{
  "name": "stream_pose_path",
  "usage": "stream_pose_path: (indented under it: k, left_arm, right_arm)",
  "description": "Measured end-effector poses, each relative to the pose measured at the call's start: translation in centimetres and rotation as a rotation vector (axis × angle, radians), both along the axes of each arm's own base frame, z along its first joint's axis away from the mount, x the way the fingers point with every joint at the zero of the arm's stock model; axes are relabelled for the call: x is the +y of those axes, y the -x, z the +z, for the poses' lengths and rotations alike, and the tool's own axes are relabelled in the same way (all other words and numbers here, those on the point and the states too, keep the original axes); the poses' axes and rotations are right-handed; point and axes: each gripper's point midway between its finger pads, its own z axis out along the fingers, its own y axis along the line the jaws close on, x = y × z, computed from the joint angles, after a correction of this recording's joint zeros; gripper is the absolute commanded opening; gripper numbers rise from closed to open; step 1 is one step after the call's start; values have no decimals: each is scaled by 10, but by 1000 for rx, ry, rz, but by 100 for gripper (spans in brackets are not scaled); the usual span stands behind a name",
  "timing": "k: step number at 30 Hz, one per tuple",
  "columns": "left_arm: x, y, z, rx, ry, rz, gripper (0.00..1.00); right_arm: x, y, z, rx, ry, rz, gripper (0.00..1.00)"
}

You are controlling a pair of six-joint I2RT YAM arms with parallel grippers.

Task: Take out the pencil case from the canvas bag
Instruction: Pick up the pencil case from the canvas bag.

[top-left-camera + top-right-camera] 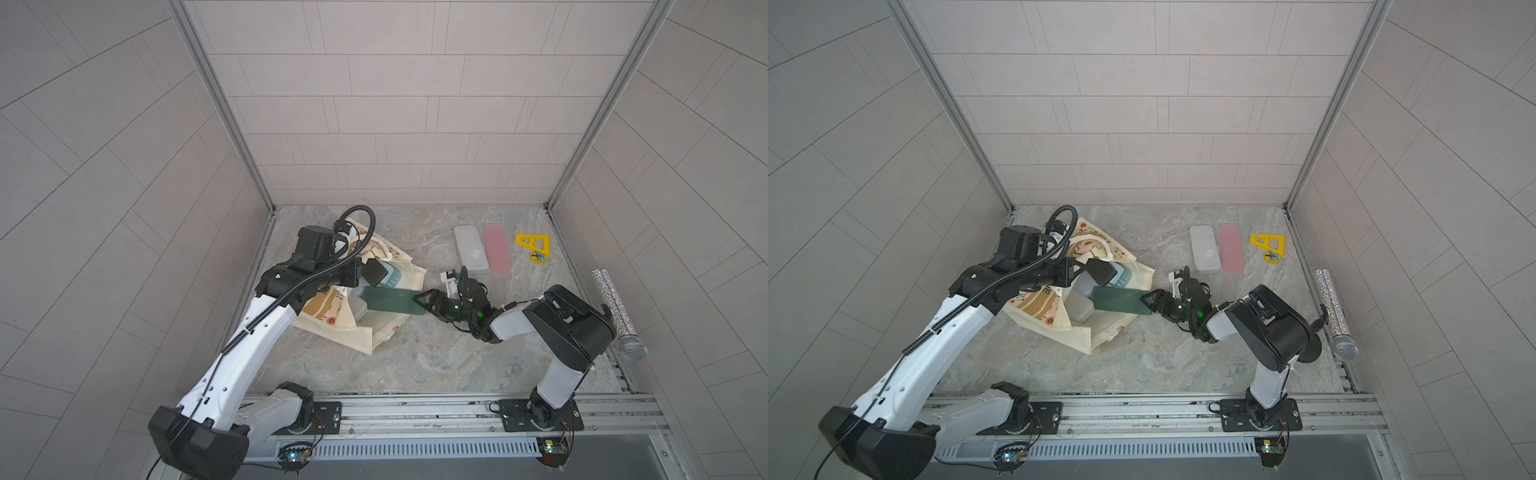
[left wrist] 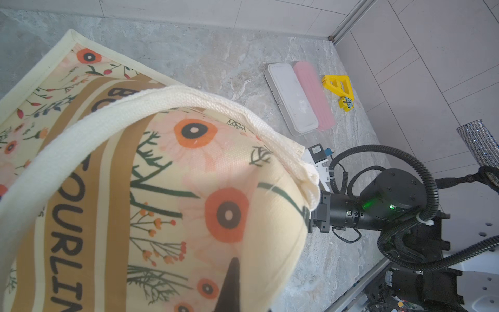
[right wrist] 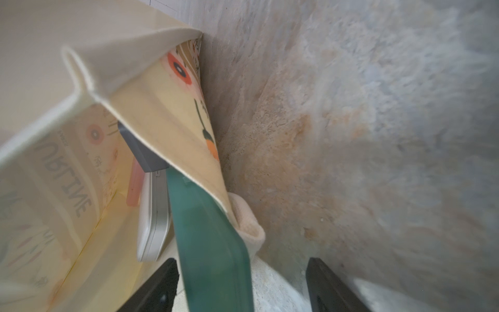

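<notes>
The canvas bag (image 1: 332,320) (image 1: 1042,311) lies on its side at the table's left, mouth facing right. My left gripper (image 1: 372,270) (image 1: 1100,270) is shut on the bag's upper rim and holds the mouth up; one dark finger (image 2: 229,283) shows against the printed fabric (image 2: 162,189). A green pencil case (image 1: 390,300) (image 1: 1121,300) (image 3: 210,237) sticks out of the mouth. My right gripper (image 1: 420,303) (image 1: 1148,303) (image 3: 241,262) is open around the case's outer end, with a gap on one side. More cases, one white (image 3: 154,216), lie deeper inside.
On the table at the back right lie a white case (image 1: 469,249), a pink case (image 1: 496,248) and a yellow triangular piece (image 1: 534,245). A glittery microphone (image 1: 619,307) rests along the right wall. Metal rails run along the front edge.
</notes>
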Motion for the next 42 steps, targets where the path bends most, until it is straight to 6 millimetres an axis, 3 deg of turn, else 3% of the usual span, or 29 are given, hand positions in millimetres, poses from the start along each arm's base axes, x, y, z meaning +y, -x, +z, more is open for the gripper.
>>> stream_pose_path:
  k: [10,19,25,36,42]
  left_arm:
    - [0,-1,-1,1,-5,0,0]
    - [0,-2,-2,5,-6,0,0]
    - [-1,-3,-4,6,-7,0,0]
    - [1,-6,-4,2,-19,8,0]
    - [1,-6,-4,-3,-26,10,0]
  right_arm:
    - [7,4,8,-8,-21,18,61]
    - [9,5,15,-19,-35,30,59]
    - [12,6,19,-19,-49,41,53]
    - [16,9,10,5,-50,51,48]
    - [14,10,26,-25,-41,50,42]
